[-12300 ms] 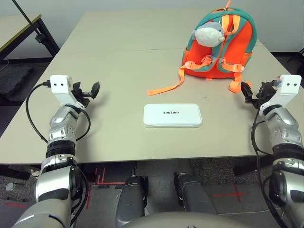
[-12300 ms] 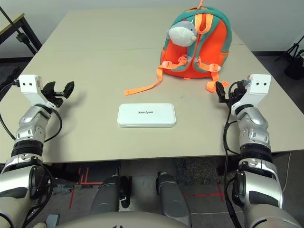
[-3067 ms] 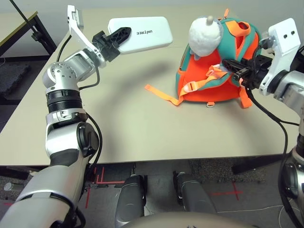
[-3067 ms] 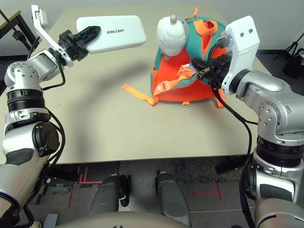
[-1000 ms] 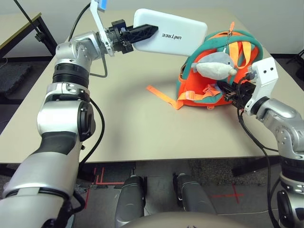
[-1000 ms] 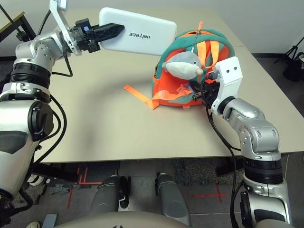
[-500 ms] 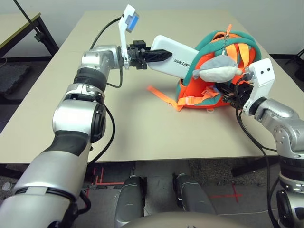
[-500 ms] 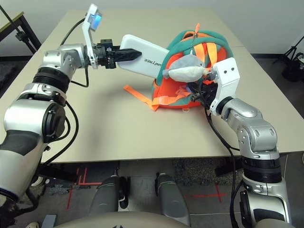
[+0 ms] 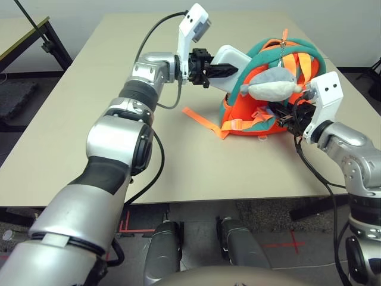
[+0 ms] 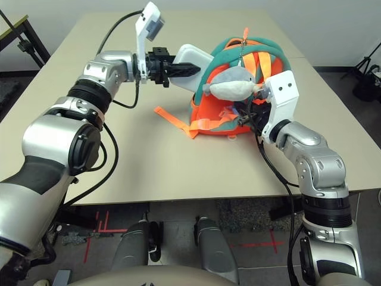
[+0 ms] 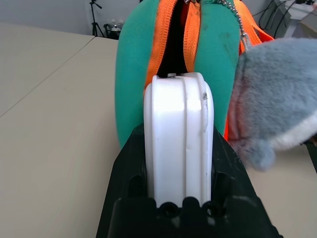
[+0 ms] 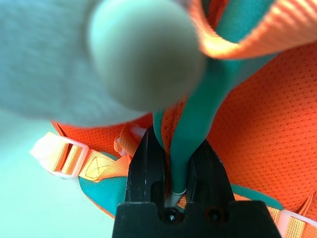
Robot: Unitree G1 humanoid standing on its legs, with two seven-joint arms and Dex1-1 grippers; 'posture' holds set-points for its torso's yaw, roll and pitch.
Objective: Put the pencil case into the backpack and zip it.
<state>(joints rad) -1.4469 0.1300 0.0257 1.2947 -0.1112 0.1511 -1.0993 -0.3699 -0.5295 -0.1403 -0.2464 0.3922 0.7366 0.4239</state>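
Pushing the flat white plastic pencil case (image 9: 230, 55) into the orange-and-teal fabric backpack (image 9: 239, 109).
Left eye view: holding the case off the table (image 9: 155, 137), its far end inside the bag. Left wrist view: pinching it edge-up in the left gripper (image 11: 179, 130), pointing into the narrow dark opening (image 11: 174, 55); possibly snagging on the orange zip edging (image 11: 159, 39) if going in crooked. Right wrist view: clamping a teal strip (image 12: 187, 144) in the right gripper (image 12: 179, 138); possibly tipping the bag if slipping off under the push.
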